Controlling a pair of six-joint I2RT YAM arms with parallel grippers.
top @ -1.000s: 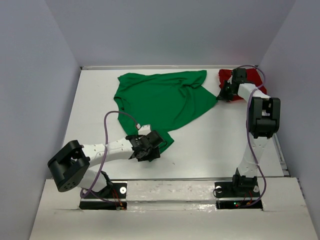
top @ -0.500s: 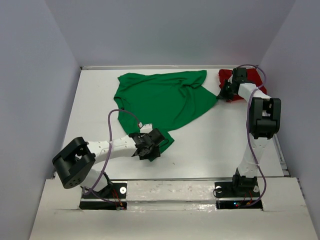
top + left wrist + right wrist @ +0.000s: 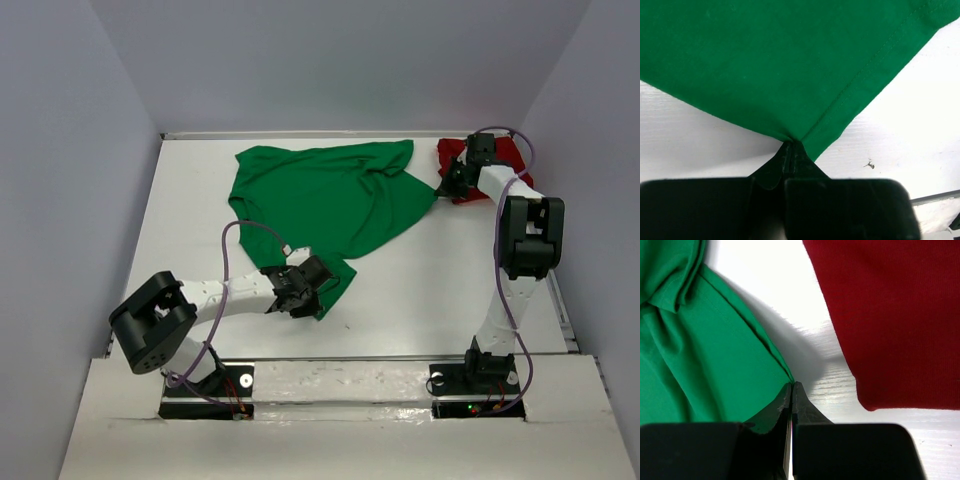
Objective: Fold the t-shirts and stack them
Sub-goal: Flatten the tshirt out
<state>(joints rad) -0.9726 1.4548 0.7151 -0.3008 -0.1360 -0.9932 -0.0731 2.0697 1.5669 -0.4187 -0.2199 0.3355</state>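
The green t-shirt (image 3: 330, 195) is being spread flat. The left gripper (image 3: 791, 150) is clenched on its near corner and the right gripper (image 3: 792, 387) on its far-right corner, beside the dark red t-shirt (image 3: 890, 315). Next, they probably need to pull it taut across the worktop (image 3: 430, 280).

At table (image 3: 430, 290) 1 o'clock, right arm (image 3: 497, 182) hides middle of red shirt (image 3: 449, 152). Left wrist view's 12 o'clock edge cuts green shirt (image 3: 765, 60). Small speck (image 3: 869, 164) unidentifiable.

Bare counter (image 3: 430, 290) on my near right gave passing room; the green shirt (image 3: 330, 200) covered the far middle, the red shirt (image 3: 448, 150) the far right corner.
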